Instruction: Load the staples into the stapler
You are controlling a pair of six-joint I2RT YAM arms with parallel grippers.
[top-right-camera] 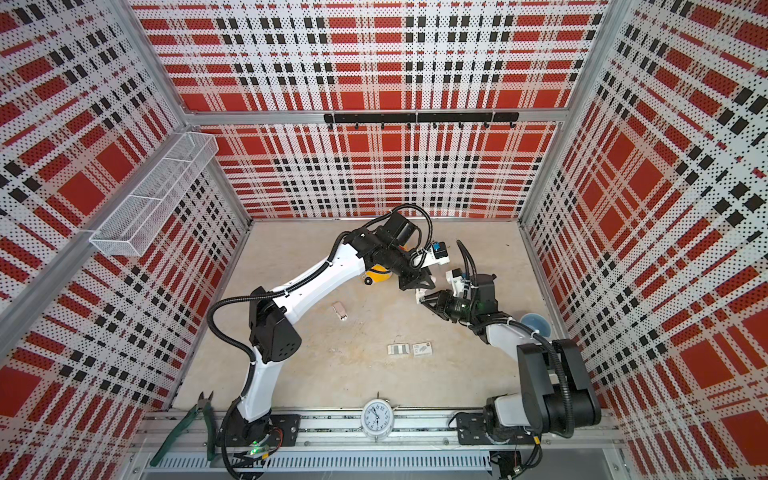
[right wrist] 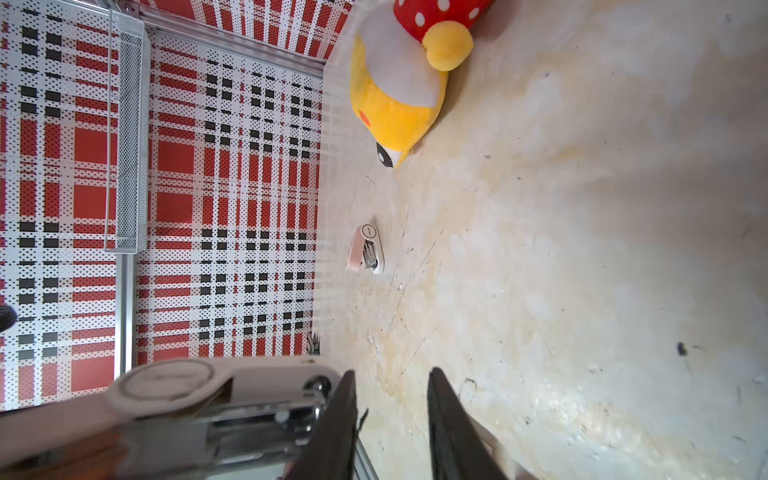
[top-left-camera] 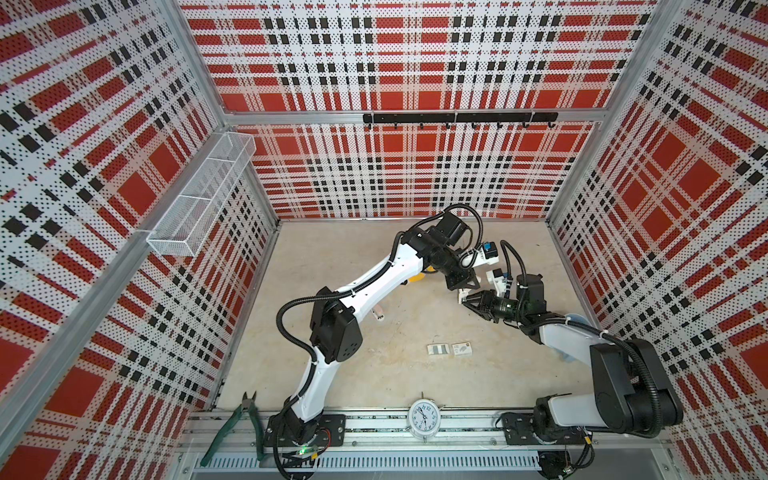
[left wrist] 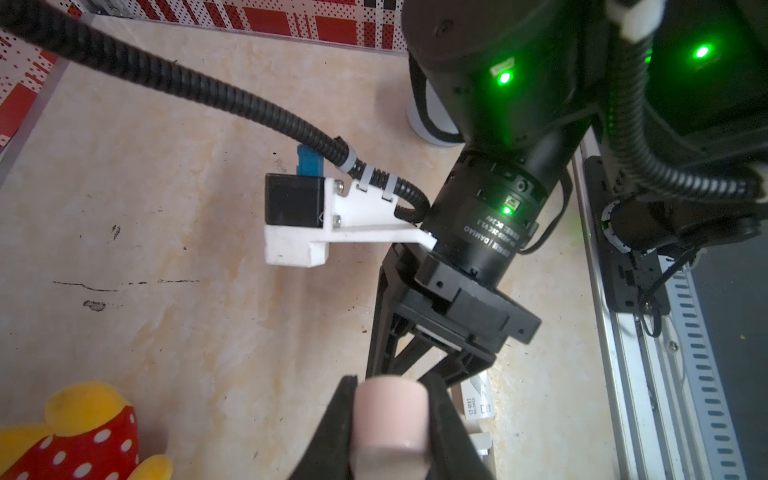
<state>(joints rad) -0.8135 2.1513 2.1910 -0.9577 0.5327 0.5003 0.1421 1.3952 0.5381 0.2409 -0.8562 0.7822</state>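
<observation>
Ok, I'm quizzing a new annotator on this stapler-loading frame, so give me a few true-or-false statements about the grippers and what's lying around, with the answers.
1. The left gripper is shut on a pink stapler. True.
2. The right gripper clamps a strip of staples. False: its jaws stand apart, with bare table showing between them.
3. A second stapler lies on the table, apart from both grippers. True.
4. The alarm clock stands against the far wall. False: it sits at the near edge, opposite that wall.
</observation>
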